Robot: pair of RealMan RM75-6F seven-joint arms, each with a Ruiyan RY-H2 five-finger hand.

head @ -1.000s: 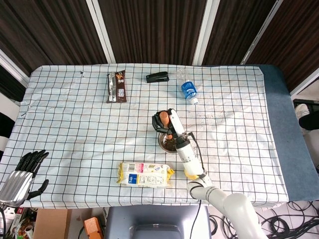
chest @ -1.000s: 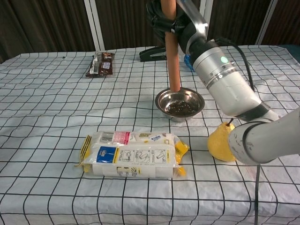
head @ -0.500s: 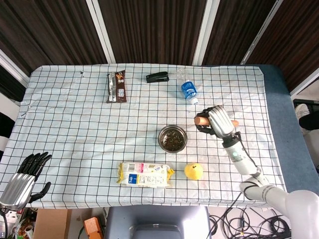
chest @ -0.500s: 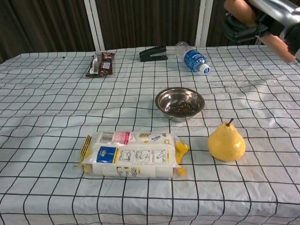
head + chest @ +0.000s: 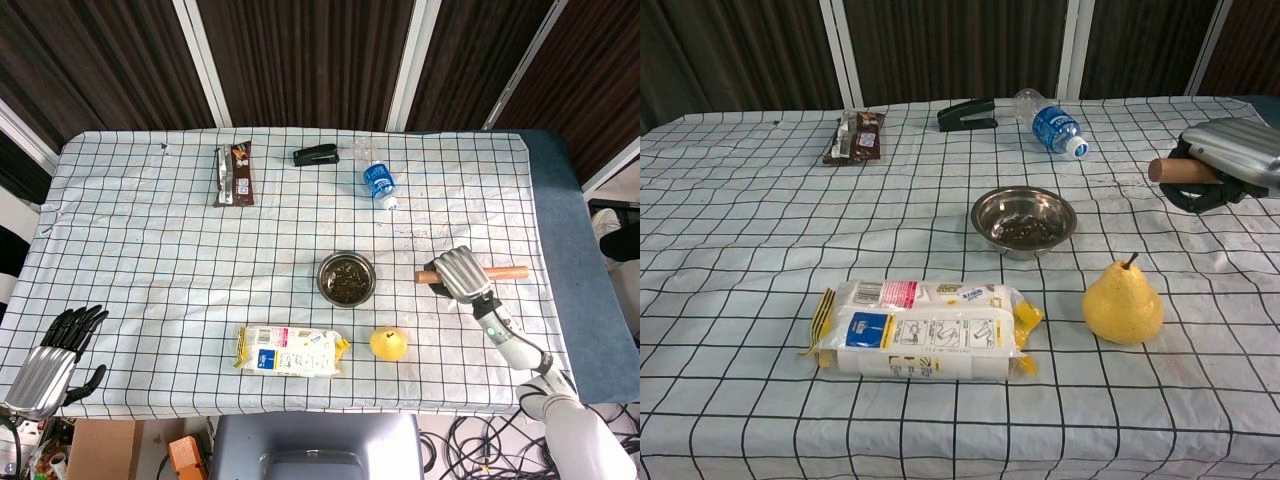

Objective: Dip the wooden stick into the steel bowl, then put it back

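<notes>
Stick held level, right of the bowl, near the cloth.

Left hand [image 5: 50, 358] hangs off the table far left of the bowl [image 5: 346, 277], fingers loosely apart, empty. Right hand [image 5: 459, 273] wraps the stick [image 5: 505, 270] mid-length; likely light, stiff, smooth wood, so a middle grip balances it, though contact with the cloth is unclear.

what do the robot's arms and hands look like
Each hand has a ribbed silver metal back and black fingers: the right hand and the left hand. The right arm is a slim white and grey tube widening into a smooth white segment. A black cable is visible along the right arm.
</notes>
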